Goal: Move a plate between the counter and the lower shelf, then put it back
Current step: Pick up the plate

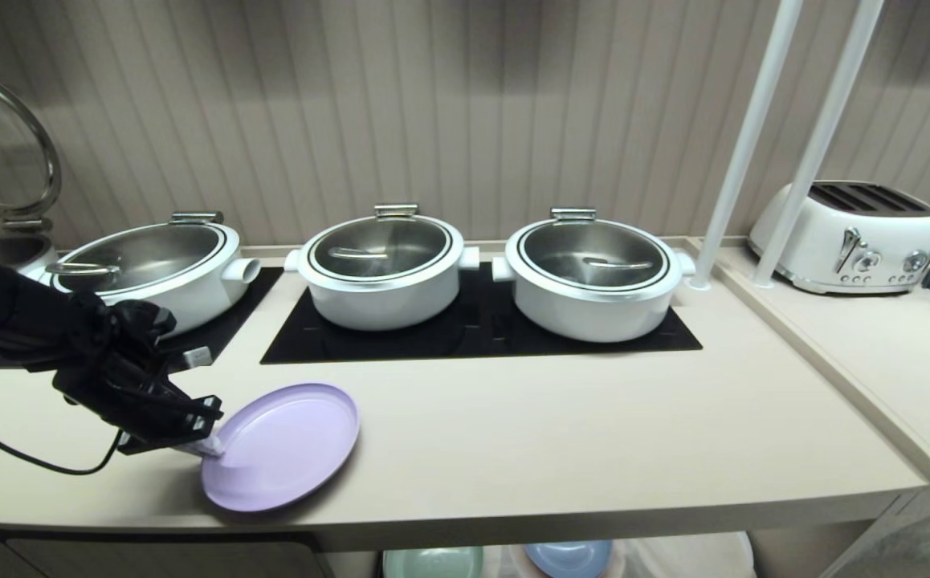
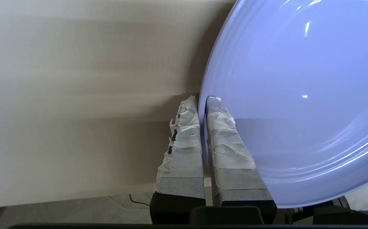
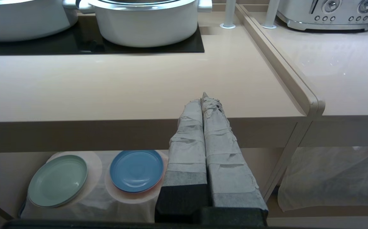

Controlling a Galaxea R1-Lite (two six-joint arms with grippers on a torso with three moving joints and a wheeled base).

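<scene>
The lilac plate (image 1: 280,445) is at the front left of the beige counter (image 1: 553,433) and looks slightly tilted. My left gripper (image 1: 208,445) is shut on the plate's left rim. In the left wrist view the left gripper (image 2: 202,98) has one taped finger (image 2: 228,143) over the plate (image 2: 298,95) and the other outside the rim. My right gripper (image 3: 203,100) is shut on nothing, parked in front of the counter's (image 3: 107,82) front edge. Below it, the lower shelf (image 3: 9,171) is draped with a white cloth.
Three white lidded pots (image 1: 385,269) stand on black hob panels (image 1: 481,329) at the back. A white toaster (image 1: 850,237) sits on the adjoining top beyond two white poles (image 1: 742,144). A mint-green plate (image 3: 57,180) and a blue plate (image 3: 136,170) rest on the shelf's cloth.
</scene>
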